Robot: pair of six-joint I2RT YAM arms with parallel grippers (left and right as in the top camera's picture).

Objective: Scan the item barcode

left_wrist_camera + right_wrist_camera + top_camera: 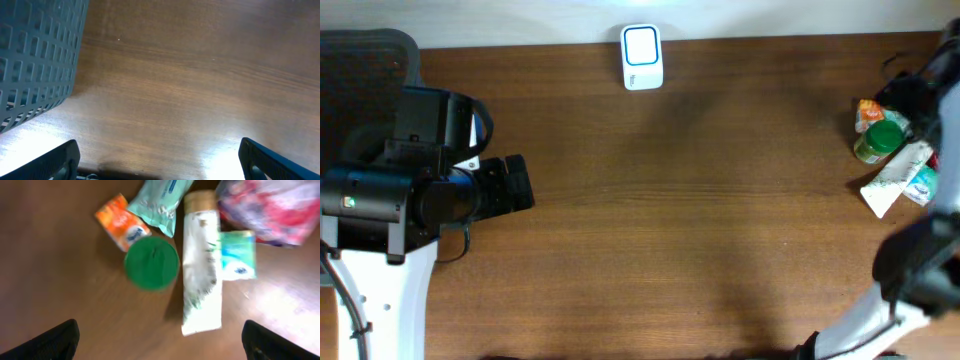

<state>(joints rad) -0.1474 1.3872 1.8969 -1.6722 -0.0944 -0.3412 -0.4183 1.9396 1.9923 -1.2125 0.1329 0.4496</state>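
Left gripper [160, 159]: fingers spread wide, nothing between them. It hangs over bare table [700, 200] at the 9 o'clock side, with a blue-grey mesh basket [35, 60] just beside it at its 10 o'clock in the left wrist view.

Right gripper [162, 341]: fingers likewise spread wide and holding nothing. It hangs above a cluster of goods at the table's 3 o'clock edge.

Cluster, right wrist view:
- A green-lidded jar [151, 262] stands upright at centre.
- An orange packet [121, 227] touches the jar at its 11 o'clock.
- A teal pouch [160, 205] lies at the jar's 12 o'clock.
- A white tube [201, 265] lies flat just beside the jar at 3 o'clock.
- A small blue-and-white sachet [239, 255] lies against the tube's far side.
- A red-and-white bag [270, 207] sits at 2 o'clock, blurred.

The white scanner [642, 57] rests at the table's 12 o'clock edge, well apart from both grippers and from the goods. No barcode is legible on any item.
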